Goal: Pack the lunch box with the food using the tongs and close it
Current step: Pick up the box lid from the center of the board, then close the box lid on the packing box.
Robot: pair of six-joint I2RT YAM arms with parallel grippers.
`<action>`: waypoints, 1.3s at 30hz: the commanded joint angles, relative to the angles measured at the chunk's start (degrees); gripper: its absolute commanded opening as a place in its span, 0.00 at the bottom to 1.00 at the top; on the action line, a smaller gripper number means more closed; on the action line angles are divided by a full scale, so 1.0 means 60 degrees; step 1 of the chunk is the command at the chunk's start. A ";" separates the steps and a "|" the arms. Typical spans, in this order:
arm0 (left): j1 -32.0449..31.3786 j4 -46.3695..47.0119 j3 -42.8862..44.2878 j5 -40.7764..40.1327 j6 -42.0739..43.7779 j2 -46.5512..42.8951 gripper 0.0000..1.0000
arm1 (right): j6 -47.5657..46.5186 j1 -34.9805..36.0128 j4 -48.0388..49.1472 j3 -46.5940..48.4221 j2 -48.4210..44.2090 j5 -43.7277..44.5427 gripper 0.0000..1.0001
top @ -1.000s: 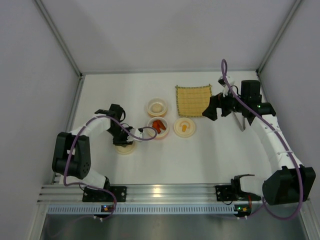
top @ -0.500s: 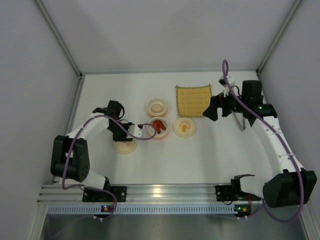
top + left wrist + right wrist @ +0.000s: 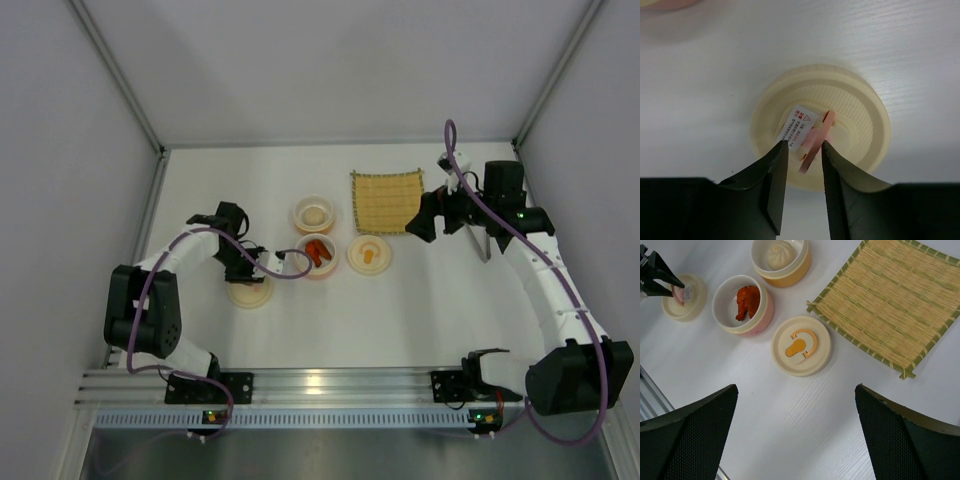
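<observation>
The lunch box stands open as two round bowls. An orange bowl (image 3: 781, 260) holds the off-white ball of food (image 3: 777, 254). A pink bowl (image 3: 742, 305) holds the red-orange pieces (image 3: 747, 300). My left gripper (image 3: 802, 145) hangs over a cream lid (image 3: 860, 120); its jaws stand narrowly apart on either side of the lid's raised pink handle (image 3: 815, 140), open. My right gripper (image 3: 796, 387) hovers wide open and empty over bare table beside the mat. The slim silver tongs (image 3: 480, 243) lie by the right arm, partly hidden.
A second cream lid with an orange handle (image 3: 801, 345) lies on the table right of the pink bowl. The yellow woven mat (image 3: 890, 300) lies at the back. Side walls stand close to both arms.
The left gripper has shifted slightly over the lid and its jaws have narrowed a little around the pink handle. The right arm has not moved.
</observation>
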 commanded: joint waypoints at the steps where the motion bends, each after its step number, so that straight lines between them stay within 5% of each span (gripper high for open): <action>1: 0.0047 -0.0289 -0.0175 0.0228 0.0471 -0.0012 0.38 | -0.0169 -0.0206 -0.0121 0.0176 -0.0055 -0.0137 0.99; 15: 0.0047 -0.0025 -0.0439 0.0022 0.0311 0.0091 0.30 | -0.0154 -0.0191 -0.0121 0.0147 -0.0143 -0.0108 0.99; 19: 0.0033 -0.0463 -0.0221 -0.0051 0.0078 -0.0069 0.15 | -0.0169 -0.0177 -0.0150 0.0177 -0.0260 -0.0064 0.99; 20: 0.0033 -0.0552 -0.0118 -0.0051 -0.0040 -0.0128 0.03 | -0.0183 -0.0191 -0.0179 0.0177 -0.0289 -0.0049 0.99; 23: 0.0018 -0.0815 0.0495 0.0080 -0.1238 -0.0494 0.00 | -0.0183 -0.0177 -0.0224 0.0177 -0.0377 -0.0035 0.99; 26: -0.0230 -0.1021 0.1374 -0.0195 -0.3607 -0.0627 0.00 | -0.0139 -0.0192 -0.0253 0.0104 -0.0494 0.0038 1.00; 32: -0.0583 -0.2851 0.5357 -0.0432 -0.8560 0.0909 0.00 | 0.0036 -0.0425 -0.0268 -0.0262 -0.0816 0.0170 0.99; 39: -0.1751 -0.1875 0.7369 -0.2359 -1.5614 0.1834 0.00 | -0.0095 -0.1187 -0.0516 -0.0483 -0.1036 0.0185 0.99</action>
